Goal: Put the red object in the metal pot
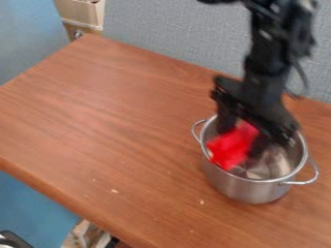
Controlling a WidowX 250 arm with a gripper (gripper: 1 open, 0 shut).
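One gripper at right of centre is clamped on the red object, at the mouth of the metal pot; bare wooden table fills the left.

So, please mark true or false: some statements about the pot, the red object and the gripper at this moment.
1. The red object is held by the gripper. True.
2. The red object lies on the table. False: it hangs at the mouth of the pot, still gripped.
3. The pot stands upright. True.
4. The pot is at the table's left end. False: it stands at the right.
5. The gripper is open. False: it is shut on the red object.
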